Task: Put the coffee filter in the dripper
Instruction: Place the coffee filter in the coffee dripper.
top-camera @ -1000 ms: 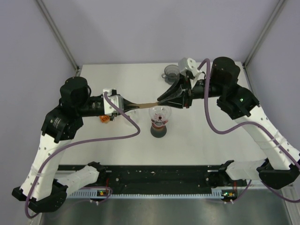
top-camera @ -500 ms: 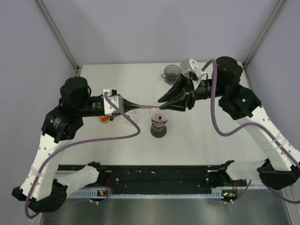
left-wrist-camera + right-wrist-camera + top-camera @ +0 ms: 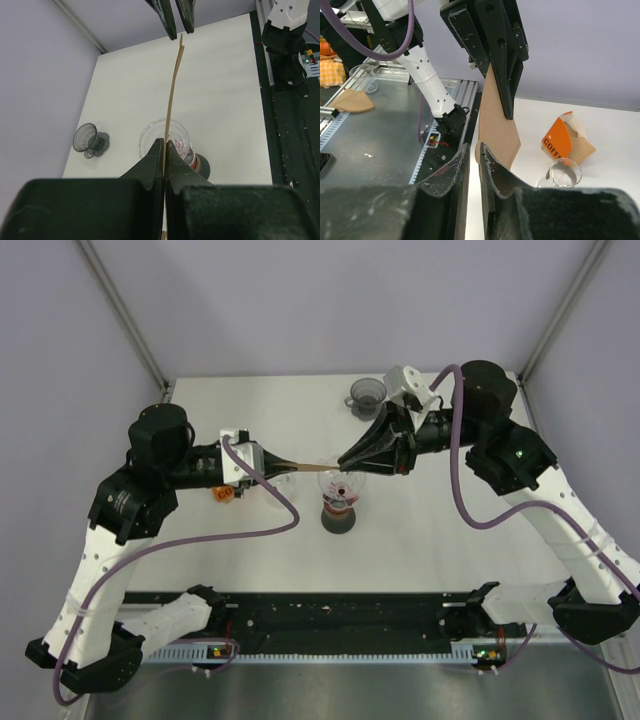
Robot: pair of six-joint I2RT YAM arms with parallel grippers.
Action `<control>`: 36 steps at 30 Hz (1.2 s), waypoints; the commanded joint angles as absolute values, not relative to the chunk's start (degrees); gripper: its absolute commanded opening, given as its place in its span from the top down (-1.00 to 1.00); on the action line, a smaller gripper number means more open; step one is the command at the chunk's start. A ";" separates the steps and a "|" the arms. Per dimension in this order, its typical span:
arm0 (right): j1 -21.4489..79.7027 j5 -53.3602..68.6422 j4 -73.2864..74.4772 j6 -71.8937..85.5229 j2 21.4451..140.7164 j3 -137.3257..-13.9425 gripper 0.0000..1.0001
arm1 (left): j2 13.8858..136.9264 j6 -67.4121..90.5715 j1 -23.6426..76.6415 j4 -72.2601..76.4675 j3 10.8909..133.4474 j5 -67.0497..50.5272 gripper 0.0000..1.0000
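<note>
Above the dripper (image 3: pixel 341 486), filter (image 3: pixel 305 468) clamped in left claw (image 3: pixel 272 462), right claw (image 3: pixel 342 461) ajar, perhaps touching.

On the white table (image 3: pixel 420 540), a glass dripper (image 3: pixel 341 483) stands on a dark base (image 3: pixel 338 519) just below the frame's centre. The left gripper (image 3: pixel 268 462), reaching in from the left, is clamped on a brown paper filter (image 3: pixel 305 468) seen edge-on as a thin strip. The right gripper (image 3: pixel 344 460) comes from the upper right, its tips at the filter's far end, above the dripper's rim; whether they pinch it is unclear. A grey funnel (image 3: pixel 366 393) sits at the table's top edge, and an orange item (image 3: pixel 222 494) lies under the left arm.
</note>
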State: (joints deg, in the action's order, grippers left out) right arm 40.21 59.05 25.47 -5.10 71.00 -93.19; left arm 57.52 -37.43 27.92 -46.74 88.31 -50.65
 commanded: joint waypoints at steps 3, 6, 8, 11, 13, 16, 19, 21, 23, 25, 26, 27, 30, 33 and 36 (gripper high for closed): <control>39.99 60.12 25.05 -4.66 71.37 -95.19 0.72 | 57.48 -33.49 28.21 -42.37 89.82 -49.31 1.00; 40.08 59.85 24.96 -4.83 71.10 -94.92 0.71 | 57.66 -32.96 28.21 -42.19 90.00 -49.48 1.00; 39.99 59.77 24.96 -4.83 71.19 -94.75 0.74 | 57.66 -32.44 28.13 -41.75 89.83 -49.22 1.00; 39.90 58.98 24.96 -4.75 71.19 -94.66 0.88 | 57.66 -30.34 28.12 -40.52 89.65 -48.70 1.00; 39.99 58.62 24.52 -4.57 71.02 -94.57 1.00 | 57.83 -27.96 28.21 -38.68 89.56 -47.29 1.00; 39.99 57.05 22.60 -3.52 70.14 -93.78 1.00 | 57.92 -25.75 28.21 -37.35 89.65 -45.79 1.00; 39.99 54.33 20.13 -2.29 69.00 -92.47 1.00 | 57.92 -24.79 28.21 -37.27 89.56 -45.62 1.00; 39.99 53.88 17.77 -1.15 68.38 -91.24 1.00 | 58.18 -23.74 28.21 -37.27 89.56 -45.00 1.00; 40.08 53.62 15.66 -0.44 67.68 -90.27 1.00 | 58.53 -22.33 28.13 -37.35 89.91 -44.04 1.00; 40.25 52.74 14.16 -0.44 67.15 -89.39 1.00 | 58.97 -21.54 28.21 -37.62 90.44 -43.16 1.00; 40.34 51.95 13.72 -0.44 66.71 -88.95 1.00 | 59.15 -21.19 28.13 -37.79 90.70 -42.89 1.00; 40.52 51.25 13.36 -0.35 66.45 -88.60 1.00 | 59.24 -21.09 28.21 -37.79 90.79 -42.46 1.00; 40.87 51.68 11.96 1.30 65.83 -87.72 1.00 | 59.15 -21.18 28.21 -37.79 90.79 -41.75 1.00; 41.13 52.99 11.78 1.49 66.27 -87.80 0.94 | 59.33 -21.09 28.13 -37.79 90.88 -41.75 1.00; 41.22 52.65 12.04 1.58 66.62 -87.72 0.94 | 59.24 -21.09 28.13 -37.79 90.97 -42.10 1.00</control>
